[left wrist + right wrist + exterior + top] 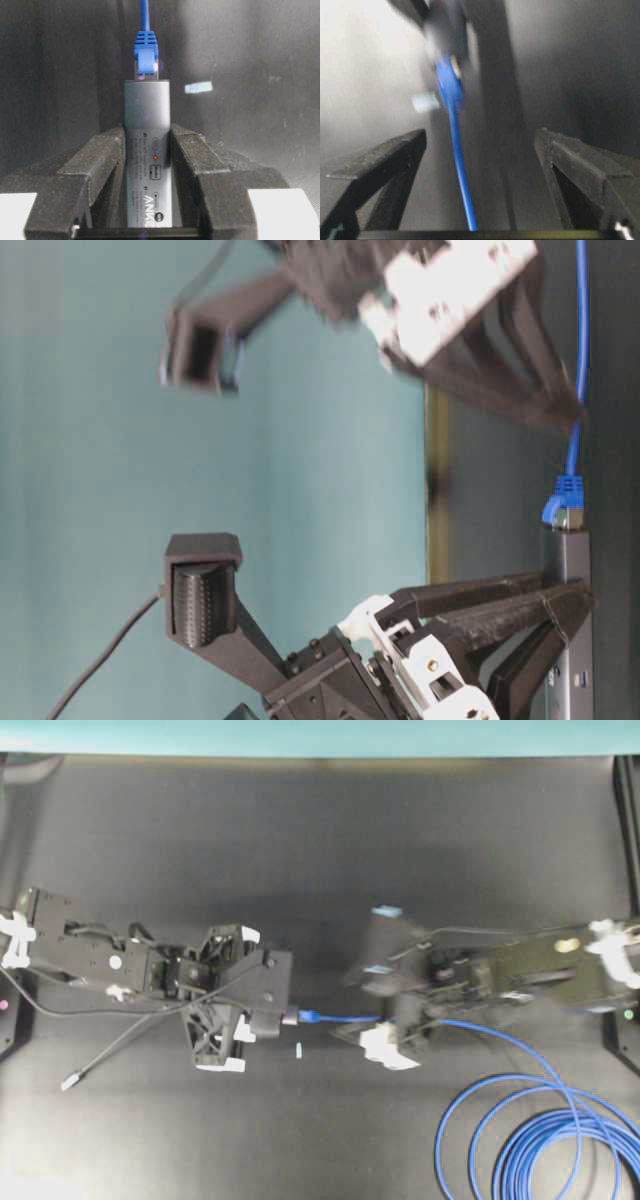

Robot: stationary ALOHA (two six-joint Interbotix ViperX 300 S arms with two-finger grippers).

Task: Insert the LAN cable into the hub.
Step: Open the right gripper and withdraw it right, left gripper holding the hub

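Lighting is dim and even over the dark table (320, 830). The right gripper (385, 970) smears with motion blur in the overhead and table-level views. The left wrist view is sharp, with soft glare in the upper centre of the frame.

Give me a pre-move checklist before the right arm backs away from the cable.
1. Left tool shut on the hub: ok, fingers press both long sides.
2. Plug in the hub's end port: looks seated in the left wrist view; full latch cannot tell.
3. Right tool open: ok, fingers stand wide apart.
4. Cable free of the right fingers: ok, it runs between them without touching, though the view is blurred.
5. Cable slack: ok, loops lie loose on the table.
6. Hub's grey cord clear of the right arm: ok, it trails off on the left arm's side.
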